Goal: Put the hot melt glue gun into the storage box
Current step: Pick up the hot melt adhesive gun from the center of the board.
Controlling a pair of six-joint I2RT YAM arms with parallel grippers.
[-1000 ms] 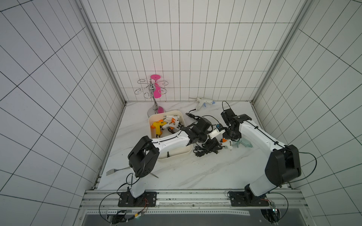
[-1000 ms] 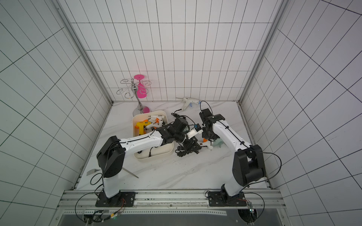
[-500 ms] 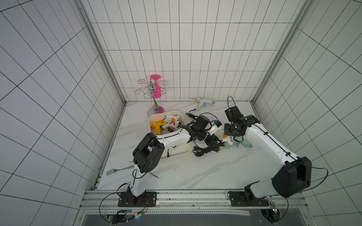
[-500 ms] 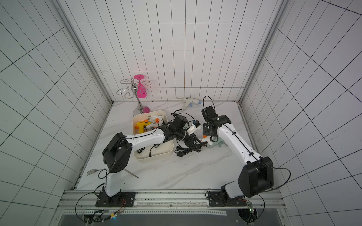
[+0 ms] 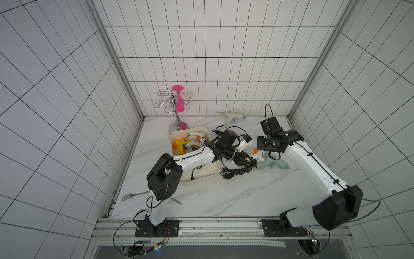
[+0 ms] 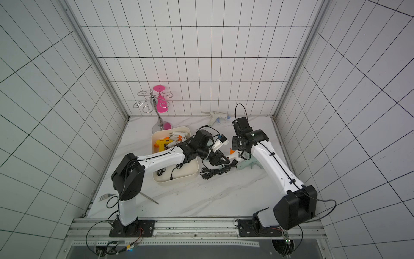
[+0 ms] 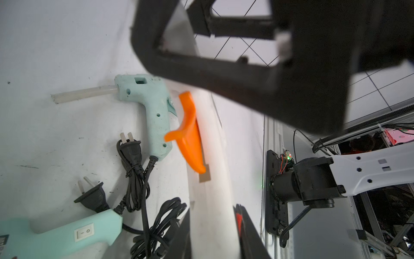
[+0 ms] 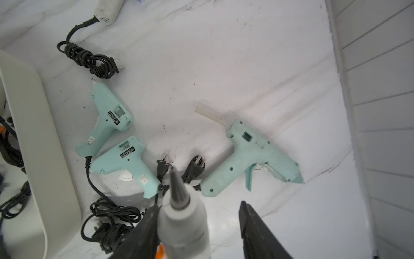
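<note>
- marble-patterned white tabletop (image 5: 235, 201): smooth, slightly scuffed
- shallow cream-white plastic storage box (image 8: 42, 139): smooth, satin
- white plastic hot melt glue gun with orange trigger (image 7: 212, 201): smooth
- large mint-green plastic glue gun (image 8: 251, 161): matt, scuffed

The left end effector (image 6: 225, 161) touches a white glue gun (image 6: 236, 158) beside the storage box (image 6: 179, 179) — black cords (image 6: 212, 173) coiled nearby.

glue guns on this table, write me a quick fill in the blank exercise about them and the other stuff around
The left end effector grips a white glue gun whose trigger is ___.
Only one glue gun in the storage box has a body coloured ___.
The chrome rack holds a glass coloured ___.
Beside the left arm's base lies a metal ___.
Missing: orange; yellow; pink; fork.
</note>
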